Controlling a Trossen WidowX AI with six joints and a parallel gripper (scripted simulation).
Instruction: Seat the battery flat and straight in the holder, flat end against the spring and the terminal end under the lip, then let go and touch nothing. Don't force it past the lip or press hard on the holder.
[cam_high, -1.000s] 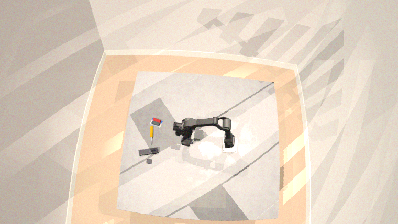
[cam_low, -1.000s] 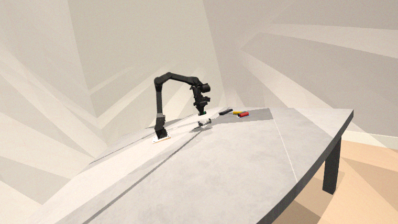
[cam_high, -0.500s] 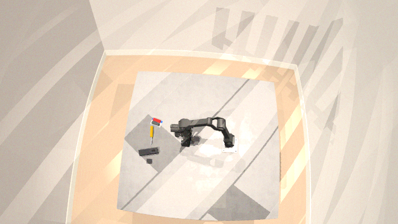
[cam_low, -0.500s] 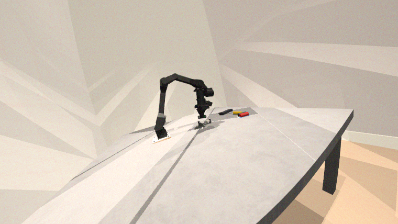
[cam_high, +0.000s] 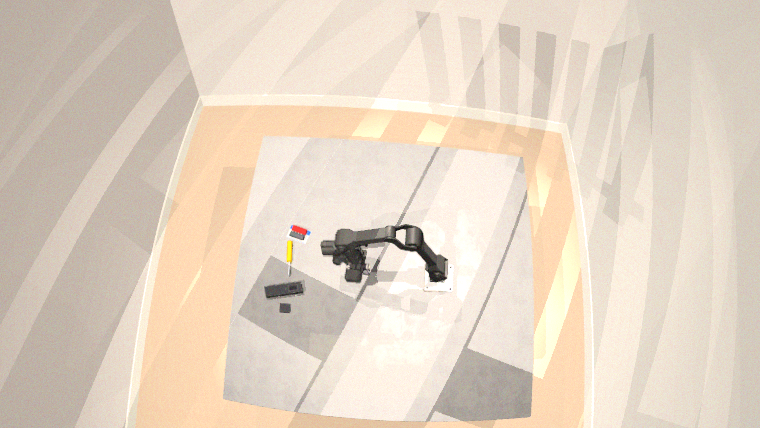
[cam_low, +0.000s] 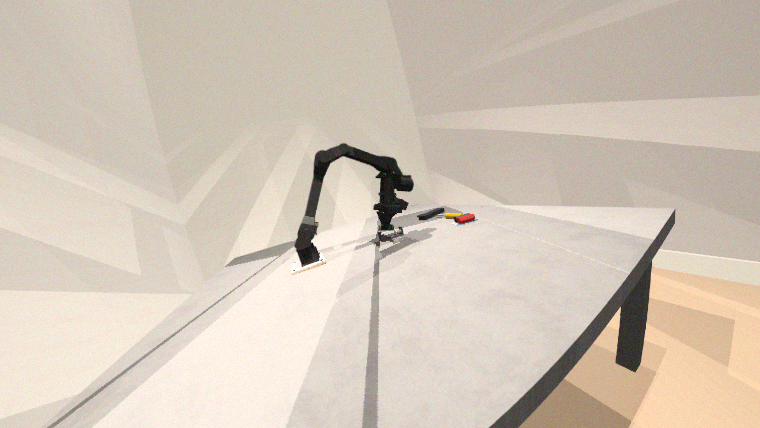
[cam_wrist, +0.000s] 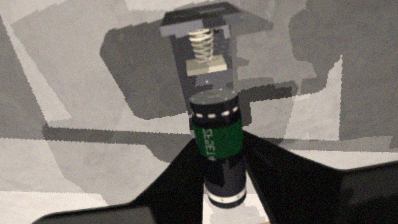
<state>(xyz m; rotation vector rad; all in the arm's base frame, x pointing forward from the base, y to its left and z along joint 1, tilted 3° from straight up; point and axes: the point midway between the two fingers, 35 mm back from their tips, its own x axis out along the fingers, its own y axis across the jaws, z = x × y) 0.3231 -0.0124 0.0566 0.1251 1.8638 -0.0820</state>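
Observation:
The battery (cam_wrist: 219, 137), green and black, is between the fingers of my gripper (cam_wrist: 218, 141) (cam_low: 386, 225), which is shut on it. In the wrist view its flat grey end points up the picture toward the coil spring (cam_wrist: 202, 46) and the pale contact plate (cam_wrist: 206, 65). The flat end looks short of that plate, with a gap between them. The see-through holder (cam_wrist: 180, 62) extends under and beyond the flat end. The battery's lower end has a white ring; the terminal and the lip cannot be made out. The frames do not show clearly how high the battery is over the holder.
A red, blue and grey item (cam_high: 299, 230) (cam_low: 465, 218), a yellow screwdriver (cam_high: 289, 251) (cam_low: 453, 215), a long black object (cam_high: 284, 289) (cam_low: 430, 213) and a small dark block (cam_high: 285, 307) lie beyond the gripper. The arm stands on a white base plate (cam_high: 445, 287).

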